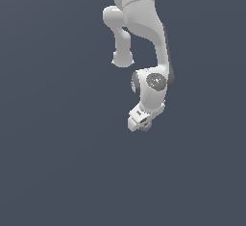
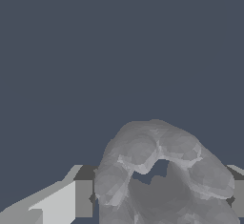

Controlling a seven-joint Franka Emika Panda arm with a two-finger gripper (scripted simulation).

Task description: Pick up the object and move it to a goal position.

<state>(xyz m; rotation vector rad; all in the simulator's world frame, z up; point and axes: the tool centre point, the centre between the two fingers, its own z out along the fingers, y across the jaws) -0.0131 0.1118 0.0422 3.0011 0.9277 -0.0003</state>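
The object, a lumpy grey ring with a small central hole, fills the space between my two fingers in the wrist view. One grey finger pad presses its one side and the other pad shows at the opposite edge. My gripper is shut on the object. In the exterior view the white gripper hangs below the arm, tilted, pointing down toward the view's left. The object shows there as a small grey ring at the gripper's lower end. No goal marker shows in either view.
The white arm comes down from the top of the exterior view. A plain dark blue-grey background surrounds it on all sides, with no other objects or edges.
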